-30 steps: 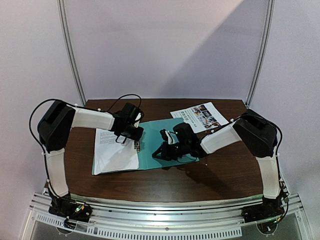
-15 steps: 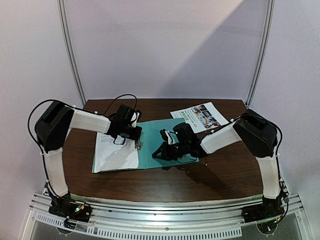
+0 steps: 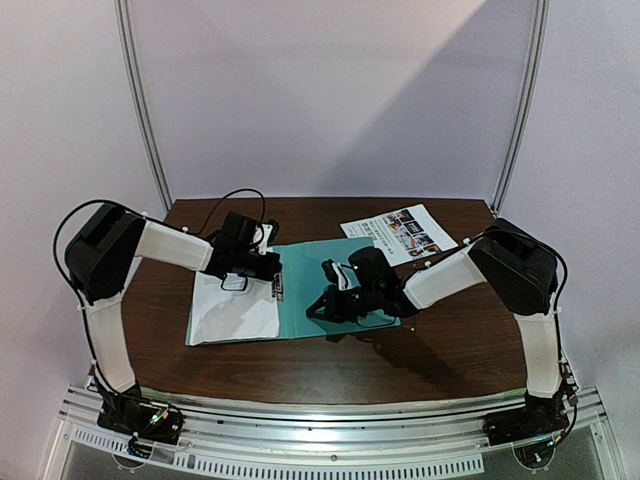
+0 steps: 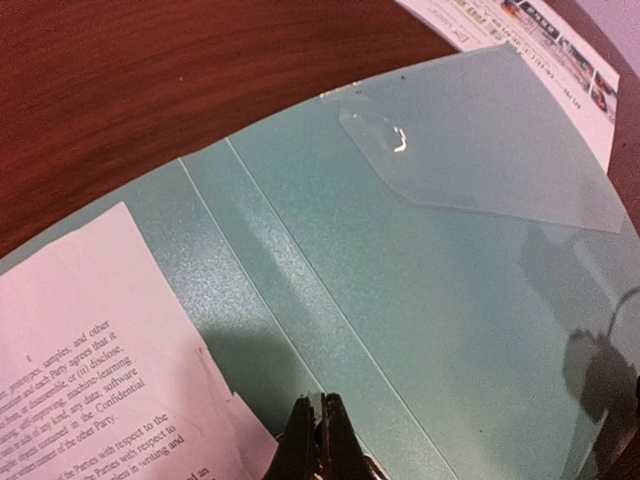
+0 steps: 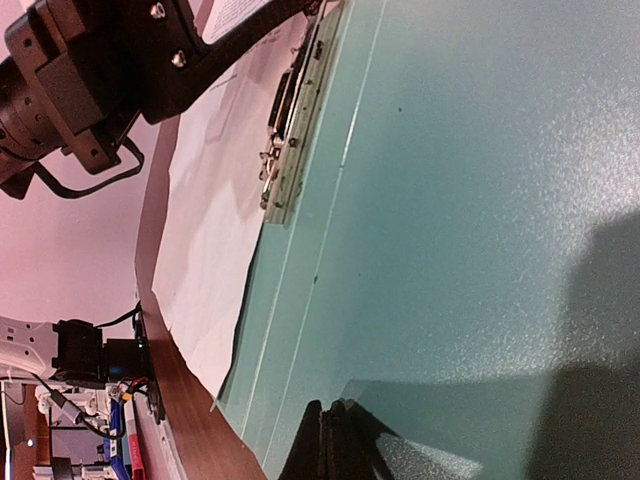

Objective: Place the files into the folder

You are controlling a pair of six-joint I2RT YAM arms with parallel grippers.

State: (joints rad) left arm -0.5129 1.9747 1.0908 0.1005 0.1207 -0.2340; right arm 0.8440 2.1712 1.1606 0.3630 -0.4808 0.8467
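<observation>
The teal folder (image 3: 322, 268) (image 4: 450, 300) lies open in the middle of the table. The white text file (image 3: 232, 308) (image 4: 90, 350) rests on its left half. The colour-photo file (image 3: 403, 232) (image 4: 540, 25) lies on the table behind the folder's right corner. My left gripper (image 3: 272, 282) (image 4: 320, 405) is at the spine, shut on a thin pale tab of the metal clip (image 5: 285, 140). My right gripper (image 3: 325, 305) (image 5: 338, 410) is shut, its tips down on the folder's right half beside the corner of a clear inner pocket (image 4: 480, 160).
The dark wood table (image 3: 440, 340) ends at an aluminium rail (image 3: 330, 420) in front, where both arm bases stand. Straight metal posts (image 3: 140, 100) rise at the back corners. The left arm's cable (image 3: 240, 200) loops above its wrist.
My left gripper and forearm have shifted a little to the left and toward the front, staying at the clip. The right arm and the colour file have not moved.
</observation>
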